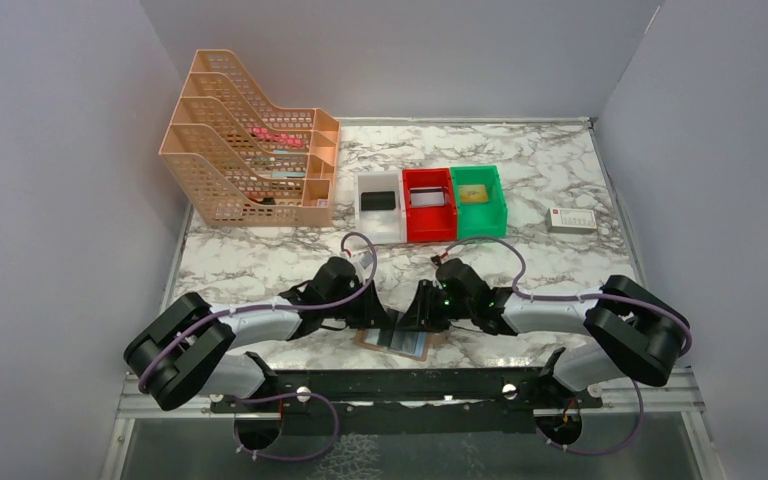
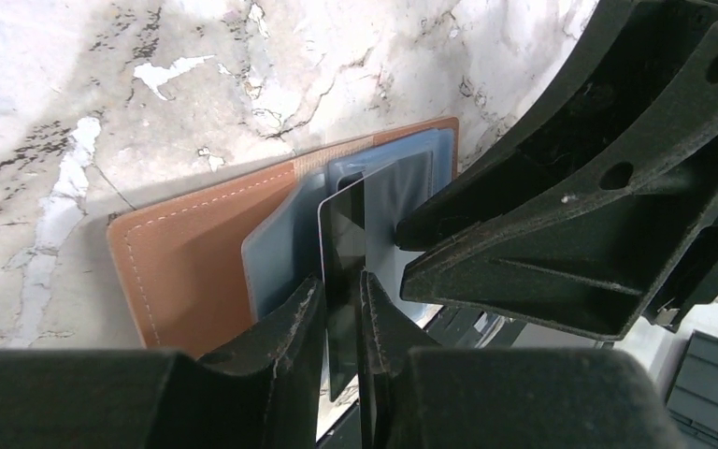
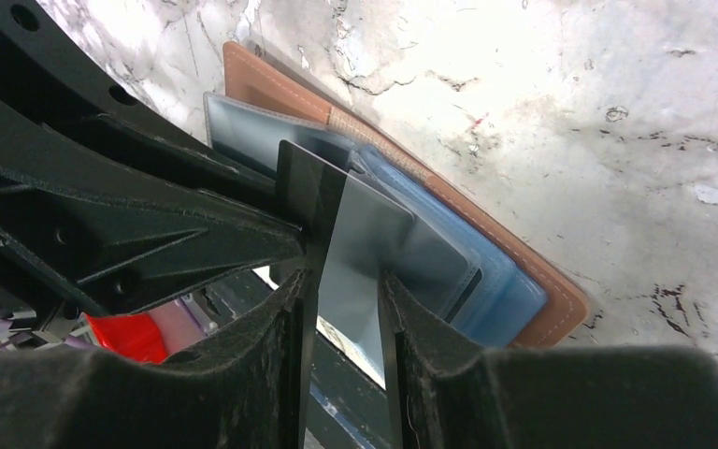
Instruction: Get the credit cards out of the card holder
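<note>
Top camera sits high behind the two arms [image 1: 260,322], looking down from far off. Both wrist cameras crowd in close from opposite sides, sharing the card holder [image 2: 196,271] with it.

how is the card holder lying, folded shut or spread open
spread open: the card holder lies flat, tan cover down, pale blue inner panels facing up, a black card rising from them

Peach file rack [image 1: 260,150], white bin [image 1: 380,229], red bin [image 1: 430,229], green bin [image 1: 480,223] (touching), white box [image 1: 571,220].
</note>
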